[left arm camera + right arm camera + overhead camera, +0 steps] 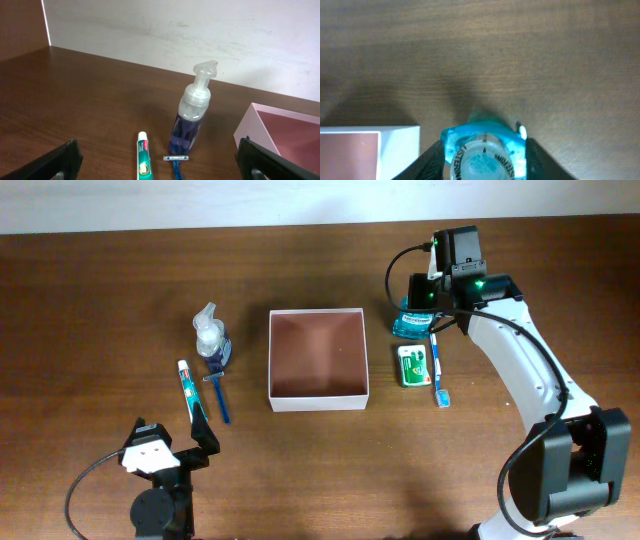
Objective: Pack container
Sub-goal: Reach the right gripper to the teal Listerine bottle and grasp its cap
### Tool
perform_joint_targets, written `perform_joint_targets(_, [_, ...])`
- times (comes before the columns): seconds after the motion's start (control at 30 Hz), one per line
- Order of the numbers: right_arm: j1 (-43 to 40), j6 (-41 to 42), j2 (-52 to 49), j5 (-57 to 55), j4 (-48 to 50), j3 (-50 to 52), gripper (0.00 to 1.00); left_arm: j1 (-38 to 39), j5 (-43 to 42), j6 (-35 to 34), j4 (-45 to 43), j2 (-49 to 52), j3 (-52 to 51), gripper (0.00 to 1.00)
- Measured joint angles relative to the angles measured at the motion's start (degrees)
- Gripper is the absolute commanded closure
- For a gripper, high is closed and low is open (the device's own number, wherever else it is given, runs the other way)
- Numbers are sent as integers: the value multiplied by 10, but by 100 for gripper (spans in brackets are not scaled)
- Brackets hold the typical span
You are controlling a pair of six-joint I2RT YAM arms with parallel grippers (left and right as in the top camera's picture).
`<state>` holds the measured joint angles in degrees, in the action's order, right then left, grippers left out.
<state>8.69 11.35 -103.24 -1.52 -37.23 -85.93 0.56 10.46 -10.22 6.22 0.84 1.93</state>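
The left gripper is held wide open, released, at the near left of the surface. Beyond it a toothpaste tube, a blue razor and a foam pump bottle are set. The container is placed at the centre, well apart from both grippers. To its right a green packet and a toothbrush are laid. The teal mouthwash bottle is flanked by the right gripper; whether it is clenched cannot be told.

Overhead and right wrist look down, left wrist level; all show the container
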Motion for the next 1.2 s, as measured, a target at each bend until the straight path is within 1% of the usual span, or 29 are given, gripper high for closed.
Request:
perform_joint_targets(0.13, [0,2,0,0,0,0,67,0,0,0,0,0,0,1])
perform_joint_targets(0.23, [0,2,0,0,0,0,73,0,0,0,0,0,0,1])
perform_joint_targets(0.3, [0,2,0,0,-1,0,74,0,0,0,0,0,0,1])
perform_joint_targets(0.4, [0,2,0,0,-2,0,78,0,0,0,0,0,0,1])
perform_joint_targets(0.77, [5,-10,0,-6,-26,-11,79,0,0,0,0,0,0,1])
perform_joint_targets(0.87, [23,-13,0,-26,-60,-28,79,0,0,0,0,0,0,1])
perform_joint_targets(0.93, [44,-16,0,-50,-86,-53,83,0,0,0,0,0,0,1])
perform_joint_targets(1.0, [65,-22,0,-73,-100,-81,83,0,0,0,0,0,0,1])
perform_joint_targets(1.07, [87,-26,0,-100,-110,-109,87,0,0,0,0,0,0,1])
perform_joint_targets(1.2, [121,-28,0,-144,-127,-156,87,0,0,0,0,0,0,1])
